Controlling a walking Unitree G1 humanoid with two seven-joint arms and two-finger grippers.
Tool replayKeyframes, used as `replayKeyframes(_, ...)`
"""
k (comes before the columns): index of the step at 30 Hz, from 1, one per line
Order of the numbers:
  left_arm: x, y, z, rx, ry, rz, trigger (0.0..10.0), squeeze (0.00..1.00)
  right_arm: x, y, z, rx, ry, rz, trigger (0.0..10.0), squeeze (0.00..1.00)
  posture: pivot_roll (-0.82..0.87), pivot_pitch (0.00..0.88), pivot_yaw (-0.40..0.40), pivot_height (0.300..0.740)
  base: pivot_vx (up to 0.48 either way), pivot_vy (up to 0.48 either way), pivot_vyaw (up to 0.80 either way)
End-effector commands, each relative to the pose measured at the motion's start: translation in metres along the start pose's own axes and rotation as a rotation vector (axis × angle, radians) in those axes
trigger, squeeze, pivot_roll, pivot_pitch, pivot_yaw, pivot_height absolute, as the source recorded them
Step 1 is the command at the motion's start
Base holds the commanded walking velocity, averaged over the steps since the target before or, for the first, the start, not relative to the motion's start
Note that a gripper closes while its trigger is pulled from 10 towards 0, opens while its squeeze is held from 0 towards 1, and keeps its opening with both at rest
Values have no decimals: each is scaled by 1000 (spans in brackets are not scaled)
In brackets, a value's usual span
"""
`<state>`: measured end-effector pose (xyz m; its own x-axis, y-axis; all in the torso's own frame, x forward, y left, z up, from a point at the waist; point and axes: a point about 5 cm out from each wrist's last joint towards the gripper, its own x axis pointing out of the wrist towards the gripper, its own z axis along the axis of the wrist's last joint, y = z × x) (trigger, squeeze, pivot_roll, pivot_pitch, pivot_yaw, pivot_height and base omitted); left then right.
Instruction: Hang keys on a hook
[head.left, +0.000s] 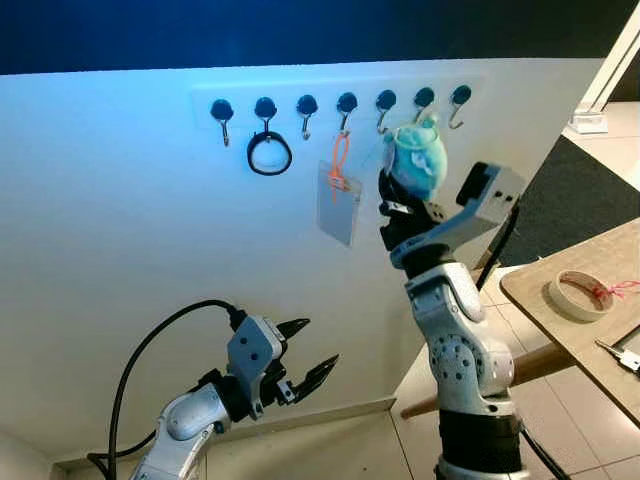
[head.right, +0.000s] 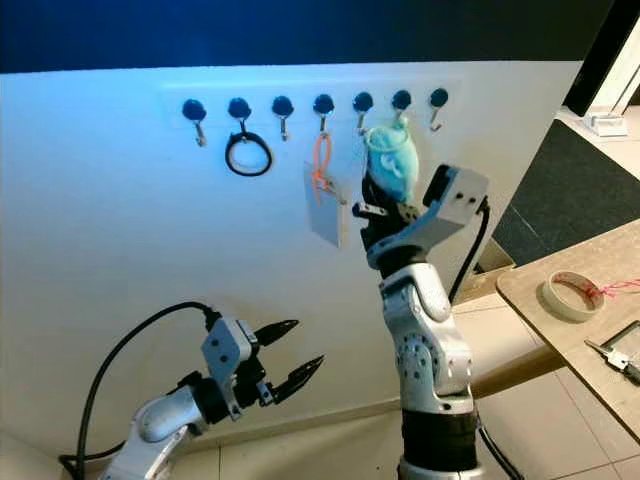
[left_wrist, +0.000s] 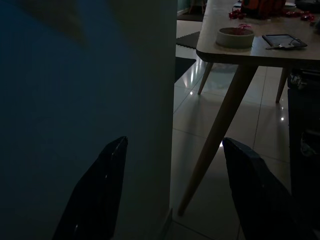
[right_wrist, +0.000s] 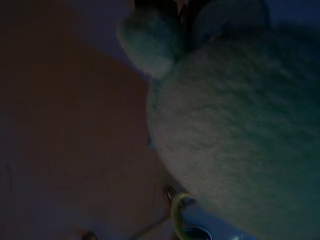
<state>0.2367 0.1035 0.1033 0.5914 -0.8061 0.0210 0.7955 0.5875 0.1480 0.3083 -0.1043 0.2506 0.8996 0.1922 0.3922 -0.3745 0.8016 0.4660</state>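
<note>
Left eye view: right gripper (head.left: 400, 205) is raised at upper centre-right of frame, fingers clenched on a teal plush keychain (head.left: 416, 160), presumably carrying the keys. Plush top sits just under the hooks (head.left: 385, 103) on the white wall (head.left: 120, 220), between the 5th & 6th from left. Black ring (head.left: 269, 153) hangs on the 2nd hook, badge holder w/ orange strap (head.left: 338, 200) on the 4th. Left gripper (head.left: 305, 355) idles lower left, fingers released & spread, holding nothing. Wooden worktop (head.left: 540, 290) at right edge carries a tape roll (head.left: 578, 294).

Right eye view: same scene; plush overlaps the hook row, but whether its loop has caught a hook can't be told.

Left wrist view: dim; two black fingers (left_wrist: 97, 195) apart, wall on one side, worktop leg (left_wrist: 220, 130) beyond.

Right wrist view: very dark; plush fur close up, w/ a small yellowish ring (right_wrist: 176, 210) at its base, near lower centre.

Judgement: step in hand is hooking the loop. To do it well, bring the loop just above a free hook tip, ease it toward the wall, lower till it seats, then let go. Avoid nudging the badge strap nearby.
</note>
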Motion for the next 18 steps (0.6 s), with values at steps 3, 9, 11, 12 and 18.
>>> replayKeyframes(3,0,-4,0,-10,9,-31,10000,0,6,-1,11,32,-22,-24,10000,0,41,93,-32,740,0,0,0)
replayKeyframes(9,-1,-6,-1,-19,16,-40,10000,0,9,-3,13,50,-5,-53,10000,0,40,96,-33,740,0,0,0)
replayKeyframes(11,-1,-7,-2,-22,19,-45,10000,0,10,-4,12,48,16,-61,10000,0,40,97,-33,740,0,0,0)
replayKeyframes(12,-1,-7,-2,-22,19,-45,10000,0,10,-4,12,48,16,-61,10000,0,40,97,-33,740,0,0,0)
replayKeyframes(18,-1,-9,-3,-29,27,-58,10000,0,10,-4,-4,-21,186,-77,10000,0,40,96,-33,740,0,0,0)
